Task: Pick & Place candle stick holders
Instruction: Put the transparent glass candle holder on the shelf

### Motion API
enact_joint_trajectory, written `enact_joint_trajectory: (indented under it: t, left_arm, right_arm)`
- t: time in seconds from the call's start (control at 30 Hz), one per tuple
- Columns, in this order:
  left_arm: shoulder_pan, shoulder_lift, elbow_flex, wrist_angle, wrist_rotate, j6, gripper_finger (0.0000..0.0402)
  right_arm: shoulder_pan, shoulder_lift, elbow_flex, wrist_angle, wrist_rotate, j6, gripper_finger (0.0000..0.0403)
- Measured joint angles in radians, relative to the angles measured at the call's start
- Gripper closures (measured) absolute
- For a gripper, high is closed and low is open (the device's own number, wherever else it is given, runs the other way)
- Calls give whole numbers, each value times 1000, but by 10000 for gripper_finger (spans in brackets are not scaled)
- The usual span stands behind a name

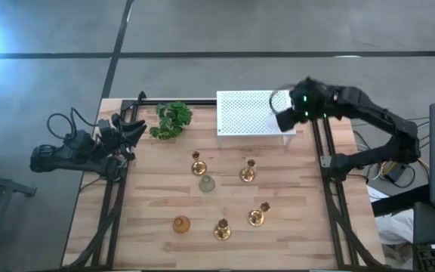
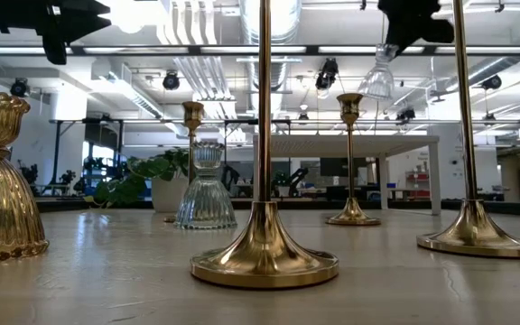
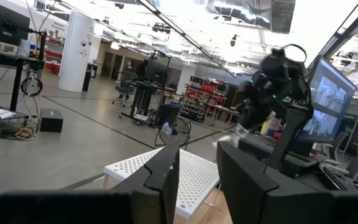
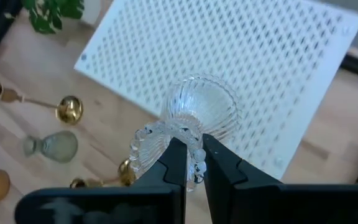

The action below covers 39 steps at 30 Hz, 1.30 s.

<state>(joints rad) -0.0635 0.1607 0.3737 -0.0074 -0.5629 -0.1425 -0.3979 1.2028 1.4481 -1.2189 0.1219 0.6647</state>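
My right gripper (image 1: 284,119) hangs over the right end of the white perforated stand (image 1: 251,113), shut on the clear glass holder (image 4: 199,115), which also shows in the low view (image 2: 379,81). Four gold candlesticks stand on their round bases mid-table, at far left (image 1: 198,165), far right (image 1: 248,172), near right (image 1: 257,216) and near middle (image 1: 222,229). The pale green glass holder (image 1: 207,183) and the amber one (image 1: 181,224) stand on the table. My left gripper (image 1: 131,132) waits open at the table's far left edge. My right gripper pinches the clear holder's beaded top rim (image 4: 197,167) between its two fingers, coming from above and pointing down. The holder hangs below the fingers, its ribbed wide base (image 4: 204,102) down, lifted clear above the white stand.
A green leafy plant (image 1: 172,119) stands at the far edge, left of the white stand. Black frame rails (image 1: 331,196) run along both table sides. Bare wood lies to the right of the candlesticks (image 1: 300,196) and along the near edge.
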Motion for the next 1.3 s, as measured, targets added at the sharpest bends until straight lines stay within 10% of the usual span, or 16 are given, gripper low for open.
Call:
enact_joint_trajectory:
  t: [0.73,1.3]
  left_arm:
    - [0,0,0,0,-6,-15,289]
    - [0,0,0,-1,-40,-14,289]
  right_arm:
    - [-316,654,605,-191,-214,-557,381]
    - [-399,904,881,-337,-319,-627,381]
